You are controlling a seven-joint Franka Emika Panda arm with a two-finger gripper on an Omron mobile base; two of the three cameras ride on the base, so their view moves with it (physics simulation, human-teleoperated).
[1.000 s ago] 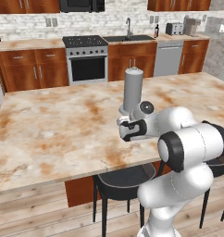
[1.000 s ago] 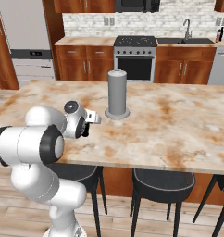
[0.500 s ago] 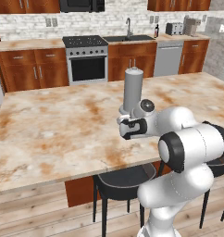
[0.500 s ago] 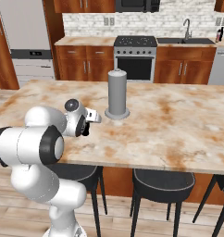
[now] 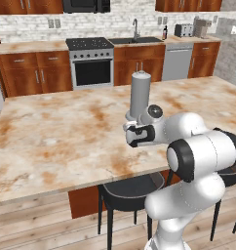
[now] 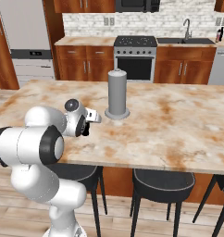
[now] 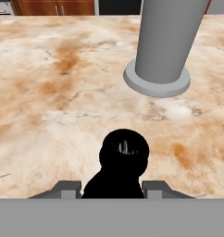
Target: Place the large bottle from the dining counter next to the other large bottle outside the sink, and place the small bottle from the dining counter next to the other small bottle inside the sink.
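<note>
Marble dining counter (image 5: 51, 141), end effector (image 7: 122, 187) clamped on small bottle (image 7: 121, 166), grey cylinder (image 7: 165, 41) beyond

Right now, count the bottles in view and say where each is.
3. One small black bottle is clamped in the gripper over the dining counter; one red-labelled and one black bottle stand on the back counter right of the sink. Others may lie hidden in the sink.

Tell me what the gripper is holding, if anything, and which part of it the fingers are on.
The gripper is shut on the small bottle, a tiny black one seen from its mouth end. The fingers sit at its lower body; the exact contact is hidden.
</note>
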